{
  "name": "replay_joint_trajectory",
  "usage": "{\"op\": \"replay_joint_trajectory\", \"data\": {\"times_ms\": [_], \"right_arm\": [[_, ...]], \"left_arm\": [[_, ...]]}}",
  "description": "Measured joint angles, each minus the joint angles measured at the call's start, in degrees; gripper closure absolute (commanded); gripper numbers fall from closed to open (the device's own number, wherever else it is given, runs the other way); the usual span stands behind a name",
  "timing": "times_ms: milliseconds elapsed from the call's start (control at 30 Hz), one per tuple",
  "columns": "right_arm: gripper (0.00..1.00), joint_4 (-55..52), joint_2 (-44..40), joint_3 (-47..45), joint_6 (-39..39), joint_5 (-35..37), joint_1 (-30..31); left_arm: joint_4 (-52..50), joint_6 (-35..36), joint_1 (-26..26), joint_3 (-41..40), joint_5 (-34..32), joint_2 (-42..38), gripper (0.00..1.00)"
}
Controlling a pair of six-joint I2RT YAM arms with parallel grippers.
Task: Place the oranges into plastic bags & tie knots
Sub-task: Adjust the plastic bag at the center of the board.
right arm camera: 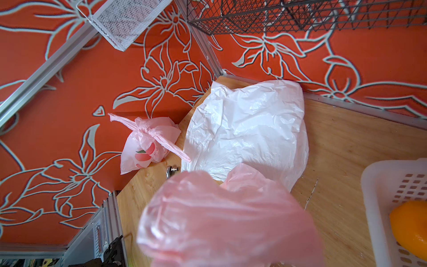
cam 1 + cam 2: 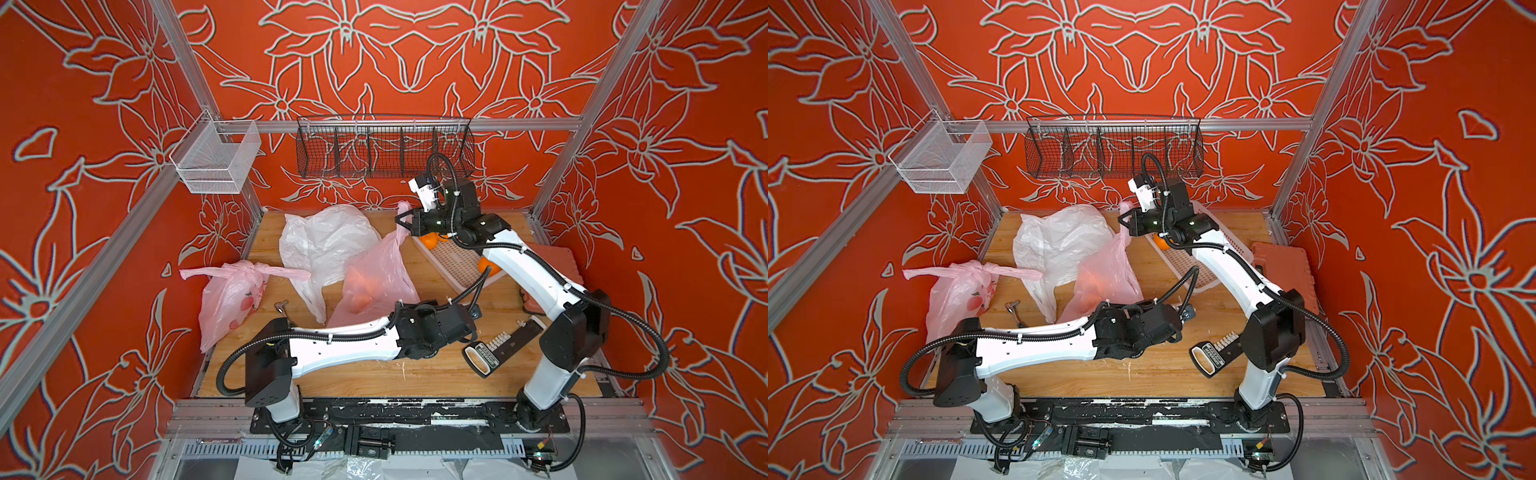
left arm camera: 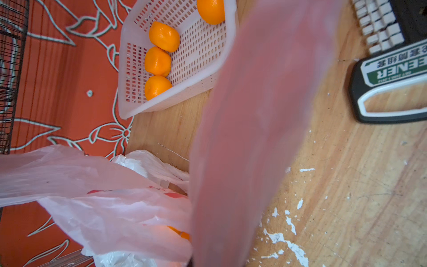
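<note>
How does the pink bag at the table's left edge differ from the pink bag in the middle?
The left pink bag is tied with a knot; the middle pink bag is untied. The left one lies free, while the right gripper holds the middle one's handle. Both are thin translucent pink plastic.

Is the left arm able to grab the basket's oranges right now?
Probably not: the left gripper is shut on the untied pink bag, so its jaws are busy, though the oranges lie uncovered in the basket.
</note>
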Motion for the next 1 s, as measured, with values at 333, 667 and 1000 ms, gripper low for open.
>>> {"op": "replay_joint_trajectory", "data": {"times_ms": [333, 667, 1000], "right_arm": [[1.0, -4.7, -5.6, 1.7, -1.2, 9.5, -1.3], [1.0, -9.4, -17.8, 3.4, -3.3, 13.5, -1.3], [1.0, -12.9, -24.7, -1.9, -3.7, 8.0, -1.3]], "left_arm": [[-3.7, -8.7, 0.5, 2.8, 6.9, -16.2, 1.0], [-2.1, -14.5, 14.9, 3.5, 20.7, -30.6, 1.0], [-0.5, -21.0, 35.5, 3.3, 35.7, -31.0, 1.0]]}}
